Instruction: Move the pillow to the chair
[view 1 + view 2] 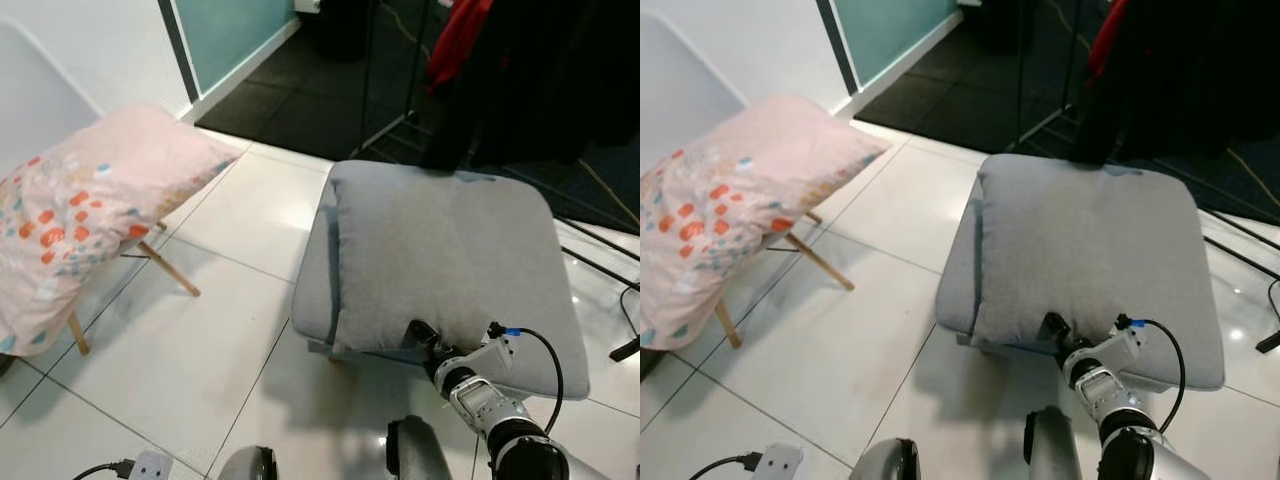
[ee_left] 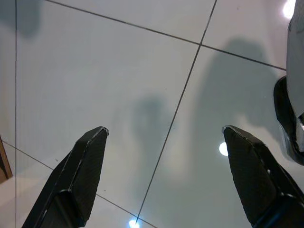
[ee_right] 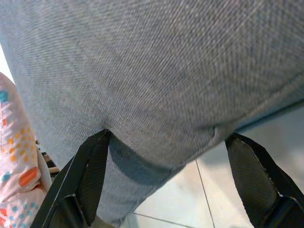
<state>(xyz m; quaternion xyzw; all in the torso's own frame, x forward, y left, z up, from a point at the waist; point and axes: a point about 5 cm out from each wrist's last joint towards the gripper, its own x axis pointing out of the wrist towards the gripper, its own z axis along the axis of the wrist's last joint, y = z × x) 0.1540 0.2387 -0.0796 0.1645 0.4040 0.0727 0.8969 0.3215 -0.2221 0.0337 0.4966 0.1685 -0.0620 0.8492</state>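
A grey pillow [image 1: 440, 260] lies flat on a grey padded stool [image 1: 312, 290] in front of me. My right gripper [image 1: 425, 335] is at the pillow's near edge, open, its fingertips pressed against the fabric; in the right wrist view the pillow [image 3: 156, 71] bulges between the spread fingers [image 3: 90, 175] of the gripper [image 3: 167, 135]. A pink patterned pillow [image 1: 90, 210] rests on a white chair [image 1: 30, 90] with wooden legs [image 1: 170, 265] at the left. My left gripper [image 2: 165, 128] hangs open over the white floor tiles.
A black clothes rack with dark and red garments [image 1: 455, 40] stands behind the stool. Black cables [image 1: 625, 300] cross the floor at the right. The white camera mount of my left wrist is above the tiles at bottom left. Open tiled floor lies between chair and stool.
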